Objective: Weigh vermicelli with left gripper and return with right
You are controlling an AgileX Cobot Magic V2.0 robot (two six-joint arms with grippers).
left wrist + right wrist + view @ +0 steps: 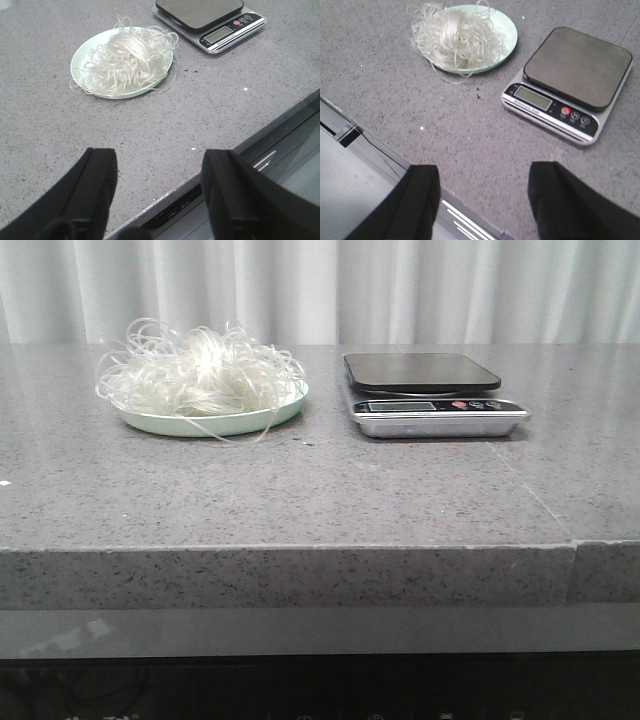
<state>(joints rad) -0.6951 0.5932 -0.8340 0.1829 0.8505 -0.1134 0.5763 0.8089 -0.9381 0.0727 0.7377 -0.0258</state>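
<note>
The vermicelli (200, 375) is a fluffy white tangle heaped on a pale green plate (215, 423) at the table's back left. It also shows in the left wrist view as vermicelli (126, 61) and in the right wrist view as vermicelli (454, 39). A silver kitchen scale (432, 395) with a dark platform stands to its right, nothing on it. My left gripper (160, 160) hangs open over the table's front edge, well short of the plate. My right gripper (485, 175) is open too, above the front edge, nothing between its fingers. Neither arm shows in the front view.
The grey speckled table (300, 490) has its front edge (300, 550) near me. A seam (540, 495) runs through the stone at the right. A white curtain (320, 290) hangs behind. Small crumbs (478, 91) lie between plate and scale.
</note>
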